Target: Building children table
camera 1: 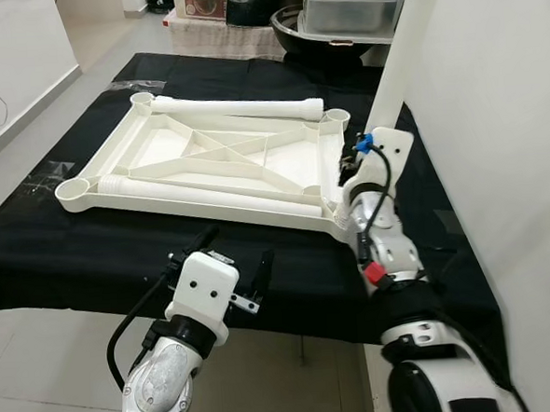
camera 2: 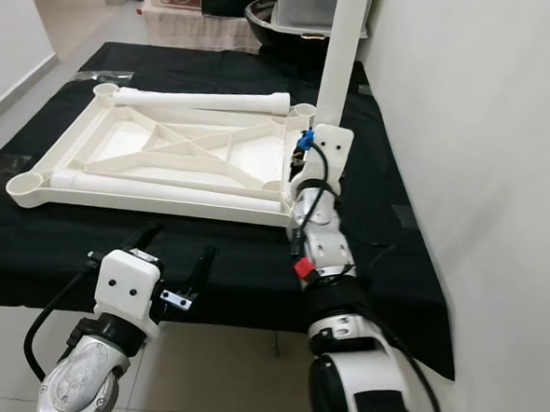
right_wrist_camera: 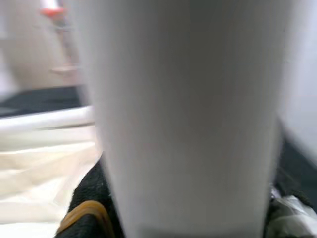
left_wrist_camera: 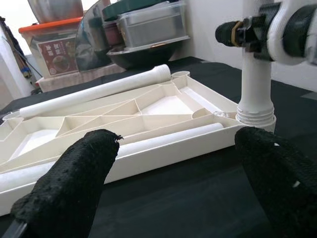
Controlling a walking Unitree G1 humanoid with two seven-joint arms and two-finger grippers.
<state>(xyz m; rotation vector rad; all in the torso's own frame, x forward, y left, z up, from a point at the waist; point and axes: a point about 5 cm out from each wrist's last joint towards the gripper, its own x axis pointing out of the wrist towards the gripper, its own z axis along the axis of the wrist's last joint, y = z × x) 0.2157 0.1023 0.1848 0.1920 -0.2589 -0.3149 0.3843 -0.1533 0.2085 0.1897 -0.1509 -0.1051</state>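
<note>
A white plastic table top (camera 1: pixel 296 163) lies upside down on a black cloth (camera 1: pixel 72 246). Two loose white legs rest in it, one along its far side (camera 1: pixel 241 105) and one along its near side (camera 1: pixel 208 187). A third leg (camera 1: pixel 405 49) stands upright in the near right corner socket (left_wrist_camera: pixel 256 116). My right gripper (camera 1: pixel 349 169) is shut on this leg low down, and in the right wrist view the leg (right_wrist_camera: pixel 183 119) is very close. My left gripper (camera 1: pixel 233 255) hangs open over the cloth's front edge, apart from the table top, with nothing between its fingers (left_wrist_camera: pixel 74 183).
A white wall (camera 1: pixel 502 108) stands close on the right. Behind the cloth are a clear plastic bin (camera 1: pixel 351 5), a dark bowl (camera 1: pixel 292 23) and a box (camera 1: pixel 205 0). Tiled floor (camera 1: pixel 43 388) shows in front and to the left.
</note>
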